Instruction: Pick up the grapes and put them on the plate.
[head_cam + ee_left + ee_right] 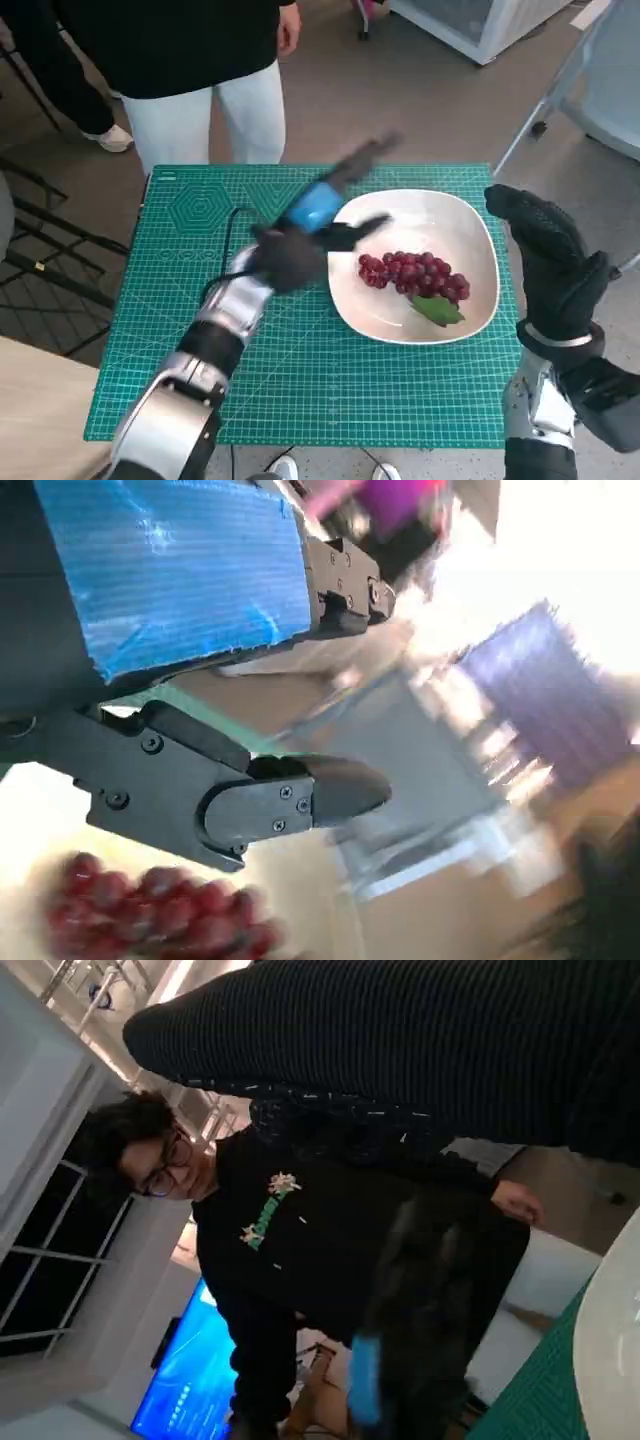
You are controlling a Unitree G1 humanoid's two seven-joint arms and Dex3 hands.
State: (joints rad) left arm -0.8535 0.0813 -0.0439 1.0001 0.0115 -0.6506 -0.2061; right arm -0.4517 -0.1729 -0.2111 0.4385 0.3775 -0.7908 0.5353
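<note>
From the head camera, a green cutting mat (300, 380) covers the desk (125, 330) almost to its edges, with bare mat in front of and to the left of the white plate (455, 225), which sits toward the mat's right side, its right rim near the mat's right edge. The grapes (412, 274), a dark red bunch with a green leaf (436, 311), lie on the plate, a little right of its centre. The left robot hand (315, 215) hangs blurred over the plate's left rim, fingers spread and holding nothing, apart from the grapes. The right robot hand (545, 255) is raised beside the plate's right edge, over the mat's right border, its gloved fingers loosely apart and empty. A person (190, 60) in a black top and white trousers stands close against the far edge of the desk. From the left wrist camera, the left robot hand (200, 680) shows its blue-taped back and black fingers (330, 790) parted, nothing between them; the grapes (150, 910) appear blurred on the pale plate beyond them, clear of the fingers. From the right wrist camera, the right robot hand (420, 1040) is a dark knitted band; the person (300, 1230), the blurred left robot hand (420, 1300), the plate's rim (610, 1340) and a strip of mat (530, 1400) show beyond it.
</note>
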